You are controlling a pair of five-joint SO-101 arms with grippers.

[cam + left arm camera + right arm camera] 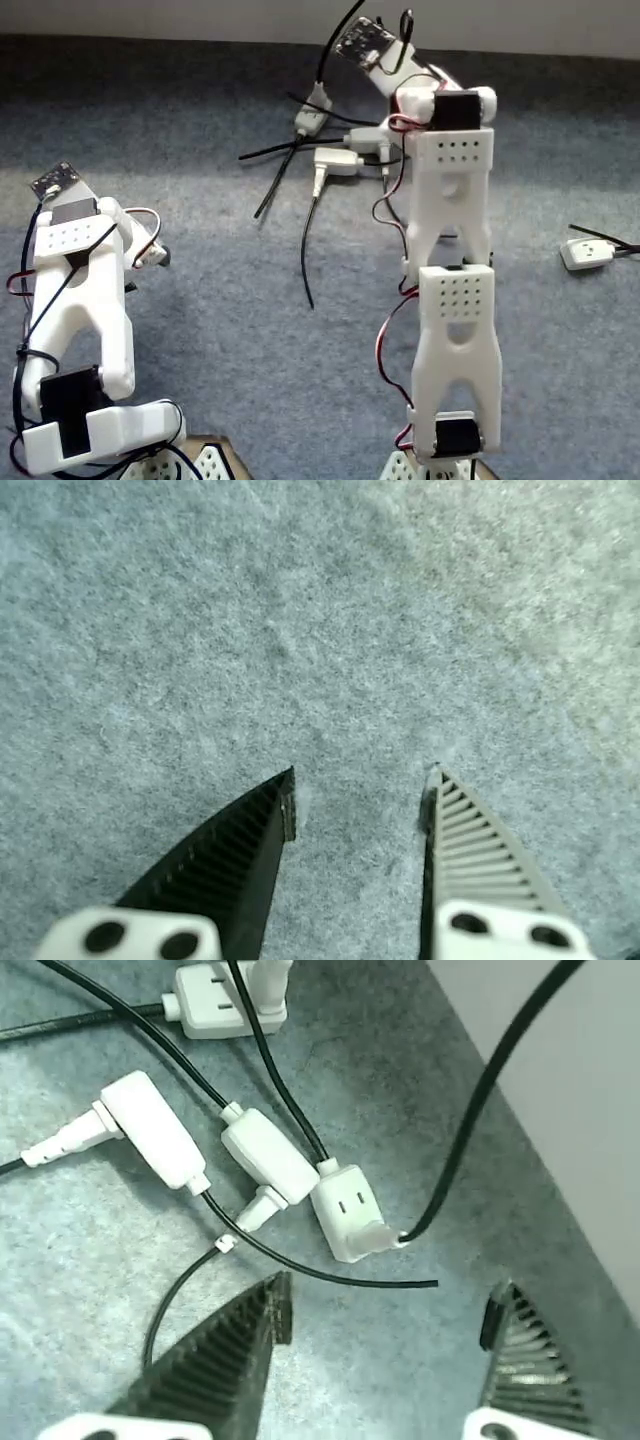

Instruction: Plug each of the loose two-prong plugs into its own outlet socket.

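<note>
My right gripper (388, 1310) is open and hovers just short of a white outlet socket (345, 1210) with two slots, lying on the grey carpet with a black cable leaving it. Beside it lie two white sockets, each with a plug seated in it, cables crossing over them. Farther off is another white socket (215, 1005) with a plug seated in it. In the high view this cluster (338, 160) lies at the far middle, with the near socket (312, 112) by the right arm (455, 160). My left gripper (360, 800) is open over bare carpet, at the left (152, 252).
A separate white socket (585, 252) with a black cable lies on the carpet at the right. Black cables (305, 240) trail from the cluster toward the middle. A pale wall (590, 1070) borders the carpet behind the cluster.
</note>
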